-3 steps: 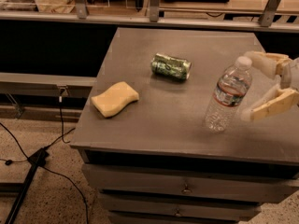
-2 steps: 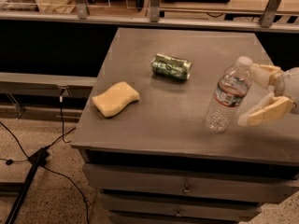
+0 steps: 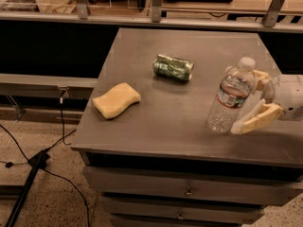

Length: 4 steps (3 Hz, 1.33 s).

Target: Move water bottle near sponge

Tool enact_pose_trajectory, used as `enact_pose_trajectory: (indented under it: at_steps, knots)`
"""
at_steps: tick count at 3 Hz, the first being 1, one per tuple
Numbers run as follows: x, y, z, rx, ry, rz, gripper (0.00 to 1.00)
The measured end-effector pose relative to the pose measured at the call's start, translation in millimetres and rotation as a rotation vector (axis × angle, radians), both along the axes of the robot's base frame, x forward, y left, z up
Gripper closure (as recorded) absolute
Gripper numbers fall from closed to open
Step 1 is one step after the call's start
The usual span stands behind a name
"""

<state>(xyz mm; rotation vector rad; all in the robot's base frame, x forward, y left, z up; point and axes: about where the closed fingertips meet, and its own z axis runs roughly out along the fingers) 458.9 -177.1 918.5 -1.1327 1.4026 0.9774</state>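
Note:
The water bottle [image 3: 230,97] stands upright on the right part of the grey cabinet top [image 3: 189,103]; it is clear and ribbed, with a white cap and a label band. My gripper [image 3: 242,102] comes in from the right edge at bottle height. It is open, with one tan finger [image 3: 255,119] in front of the bottle and the other [image 3: 260,78] behind it. The pale yellow sponge [image 3: 116,100] lies on the left part of the top, far from the bottle.
A green metal can [image 3: 173,67] lies on its side near the middle back of the top, between sponge and bottle. The cabinet has drawers [image 3: 189,190] below. Cables and a stand leg [image 3: 28,169] lie on the floor at the left. A shelf rail [image 3: 151,18] runs behind.
My gripper has moved left toward the bottle, so its fingers now reach alongside it. The bottle, can and sponge have not moved.

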Motion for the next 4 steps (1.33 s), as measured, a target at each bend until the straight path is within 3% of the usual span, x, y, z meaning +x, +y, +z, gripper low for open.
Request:
enact_pose_trajectory:
  at_steps: [1,4]
  knots:
    - [0,3,1,-0.001,-0.012,0.008,0.18]
    - [1,19,11,0.006,-0.006,0.032,0.87]
